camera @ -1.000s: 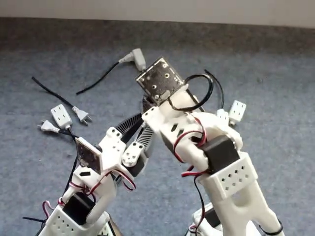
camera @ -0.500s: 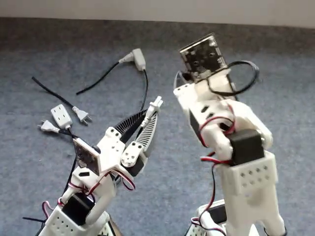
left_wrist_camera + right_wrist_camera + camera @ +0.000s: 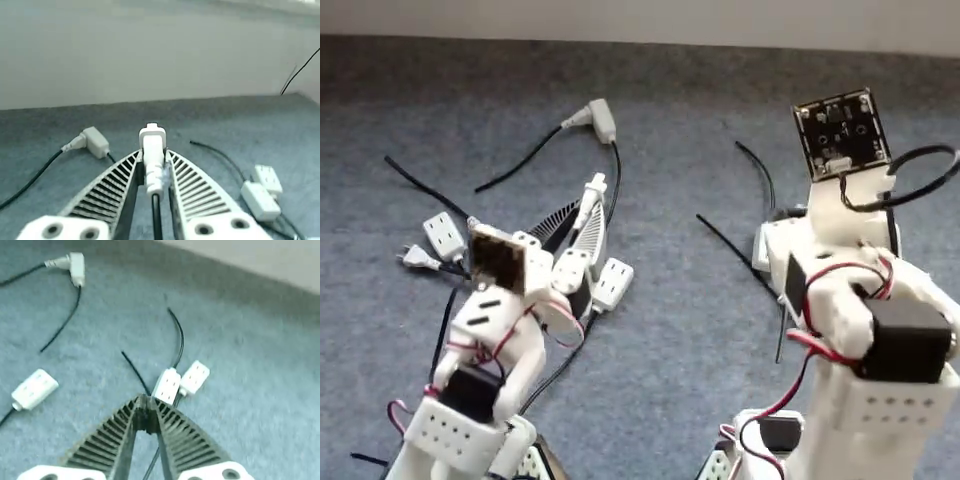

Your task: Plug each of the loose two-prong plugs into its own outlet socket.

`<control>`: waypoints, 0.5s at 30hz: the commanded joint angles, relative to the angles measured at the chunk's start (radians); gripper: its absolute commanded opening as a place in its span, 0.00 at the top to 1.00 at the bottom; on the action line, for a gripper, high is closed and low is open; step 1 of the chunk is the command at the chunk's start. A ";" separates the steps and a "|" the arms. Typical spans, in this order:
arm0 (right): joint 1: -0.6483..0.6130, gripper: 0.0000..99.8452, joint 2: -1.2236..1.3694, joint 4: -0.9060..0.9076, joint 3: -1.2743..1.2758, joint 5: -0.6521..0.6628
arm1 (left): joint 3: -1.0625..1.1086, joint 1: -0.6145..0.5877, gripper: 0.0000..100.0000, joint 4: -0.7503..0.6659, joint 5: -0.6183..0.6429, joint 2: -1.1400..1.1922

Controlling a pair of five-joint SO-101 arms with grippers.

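Observation:
My left gripper [image 3: 152, 159] is shut on a white two-prong plug [image 3: 152, 142], held above the carpet with its black cord running back between the fingers. From above, that gripper [image 3: 588, 205] and plug [image 3: 595, 186] sit left of centre, with a white outlet socket [image 3: 611, 283] lying beside the arm. My right gripper [image 3: 145, 410] is shut on nothing, just short of two white sockets [image 3: 167, 385] [image 3: 195, 377] lying side by side. Another loose plug [image 3: 416, 258] and a socket [image 3: 444, 234] lie at far left.
A white angled plug [image 3: 601, 119] with a black cord lies at the back of the grey carpet [image 3: 670, 330]. Loose black cords [image 3: 740, 255] cross the middle. The right arm's camera board [image 3: 841, 135] stands tall on the right.
The right arm has swung from over the left gripper across to the right. The left arm turned slightly left, plug still held. The socket beside it has come into view.

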 commanded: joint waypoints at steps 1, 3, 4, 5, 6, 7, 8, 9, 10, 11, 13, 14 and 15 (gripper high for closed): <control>0.122 0.99 0.002 0.064 0.108 0.005 | -0.386 -0.019 0.99 0.270 -0.075 0.361; 0.193 0.99 0.002 0.070 0.194 0.005 | -0.542 -0.022 0.99 0.385 -0.078 0.501; 0.228 0.99 0.002 0.068 0.236 0.003 | -0.616 -0.025 0.99 0.443 -0.080 0.556; 0.259 0.99 0.002 0.068 0.274 0.003 | -0.693 -0.039 0.99 0.499 -0.081 0.610; 0.289 0.99 0.002 0.068 0.309 0.003 | -0.769 -0.056 0.99 0.559 -0.081 0.664; 0.320 0.99 0.002 0.068 0.343 0.003 | -0.849 -0.070 0.99 0.615 -0.081 0.713; 0.346 0.99 0.002 0.068 0.377 0.003 | -0.926 -0.081 0.99 0.671 -0.081 0.760; 0.369 0.99 0.002 0.070 0.409 0.003 | -0.995 -0.090 0.99 0.724 -0.080 0.805; 0.387 0.99 0.002 0.070 0.443 0.003 | -1.064 -0.099 0.99 0.781 -0.080 0.851; 0.403 0.99 0.002 0.071 0.479 0.003 | -1.124 -0.113 0.99 0.838 -0.077 0.895; 0.424 0.99 0.002 0.071 0.558 -0.023 | -1.222 -0.134 0.99 0.939 -0.074 0.987; 0.435 0.99 0.002 0.071 0.599 -0.058 | -1.257 -0.143 0.99 0.980 -0.072 1.035; 0.441 0.99 0.002 0.068 0.644 -0.106 | -1.288 -0.153 0.99 1.017 -0.063 1.081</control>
